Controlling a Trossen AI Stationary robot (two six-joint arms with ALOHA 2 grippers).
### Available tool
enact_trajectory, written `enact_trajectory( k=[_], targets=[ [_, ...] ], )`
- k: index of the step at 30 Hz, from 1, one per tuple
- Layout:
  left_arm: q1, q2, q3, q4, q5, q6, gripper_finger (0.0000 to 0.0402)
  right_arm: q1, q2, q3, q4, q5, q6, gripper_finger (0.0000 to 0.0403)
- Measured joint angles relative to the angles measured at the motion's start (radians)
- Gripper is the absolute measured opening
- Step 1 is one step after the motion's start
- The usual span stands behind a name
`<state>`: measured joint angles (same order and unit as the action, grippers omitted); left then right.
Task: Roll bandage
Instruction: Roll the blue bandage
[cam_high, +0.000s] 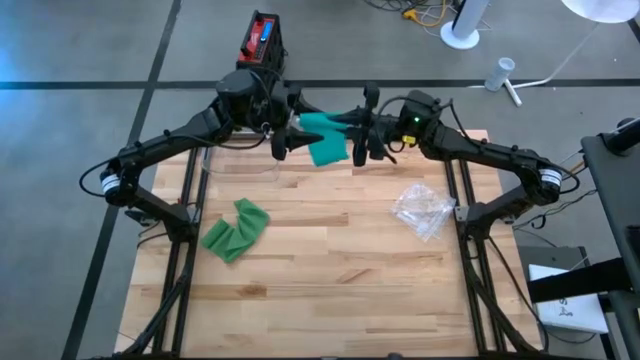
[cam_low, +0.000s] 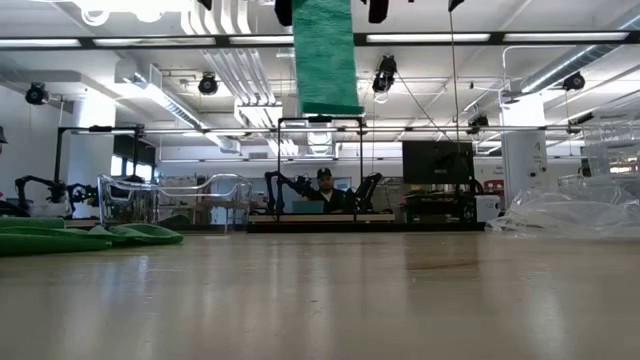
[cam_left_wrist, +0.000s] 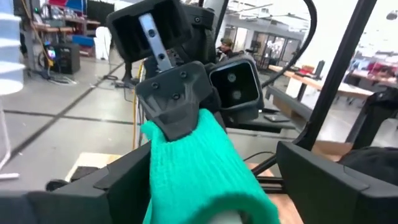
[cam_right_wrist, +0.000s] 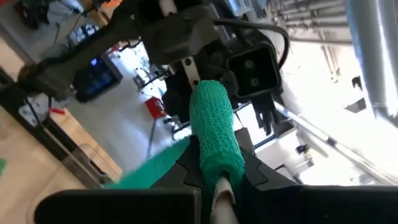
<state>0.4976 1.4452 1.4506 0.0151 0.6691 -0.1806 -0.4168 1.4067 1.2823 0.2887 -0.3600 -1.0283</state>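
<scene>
Overhead, both arms meet above the far edge of the wooden table (cam_high: 330, 250), leaving the whole near half of the boards free. The green bandage roll (cam_high: 318, 126) is held up in the air between the two grippers, well clear of the tabletop. The right gripper (cam_high: 358, 134) is clenched on the roll's end: its wrist view shows the dark fingers pinching the roll (cam_right_wrist: 214, 134) around a pale core. The left gripper (cam_high: 283, 139) stands released, its fingers spread on either side of the roll (cam_left_wrist: 199, 168) without squeezing it. A loose tail of bandage (cam_low: 325, 55) hangs down from the roll; in the low view its bottom edge ends high above the table, with plenty of air beneath.

On the boards, a second, crumpled strip of green bandage (cam_high: 235, 230) lies toward the left side, and a crinkled clear plastic wrapper (cam_high: 423, 210) lies toward the right, both well apart from the arms. A clear plastic bin (cam_low: 170, 203) sits at the far left of the table.

The low view cuts off both grippers and the roll at its upper edge, so only the tail shows there. A person (cam_low: 323, 180) sits far off in the room behind.
</scene>
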Motion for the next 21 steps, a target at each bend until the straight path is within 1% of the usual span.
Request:
enact_trajectory(
  k=[2, 5, 7, 9, 12, 15, 18, 21],
  targets=[
    [0.0, -0.001, 0.0, 0.0, 0.0, -0.028, 0.0308, 0.0, 0.0, 0.0, -0.002, 0.0, -0.036, 0.0021],
    [0.001, -0.008, 0.0, -0.019, 0.001, -0.036, 0.0303, 0.0, 0.0, 0.007, -0.006, -0.004, -0.029, 0.0021],
    [0.01, -0.015, 0.0, -0.041, 0.002, -0.002, 0.03, 0.0, 0.0, 0.021, -0.007, -0.004, 0.037, 0.0021],
    [0.014, -0.019, 0.0, -0.042, -0.021, 0.043, 0.0299, 0.0, 0.0, 0.05, -0.028, 0.001, 0.124, 0.0021],
    [0.023, -0.027, 0.0, -0.041, -0.059, 0.131, 0.0303, -0.001, 0.006, 0.111, -0.136, 0.0, 0.28, 0.0021],
    [0.024, -0.034, 0.0, -0.011, -0.081, 0.201, 0.031, -0.001, 0.017, 0.155, -0.25, -0.004, 0.39, 0.0021],
    [0.023, -0.034, 0.0, 0.002, -0.08, 0.244, 0.0317, -0.001, 0.024, 0.174, -0.267, -0.007, 0.484, 0.0021],
    [0.02, -0.016, 0.0, 0.001, -0.076, 0.251, 0.0319, -0.001, 0.024, 0.177, -0.248, -0.008, 0.543, 0.0021]
  ],
)
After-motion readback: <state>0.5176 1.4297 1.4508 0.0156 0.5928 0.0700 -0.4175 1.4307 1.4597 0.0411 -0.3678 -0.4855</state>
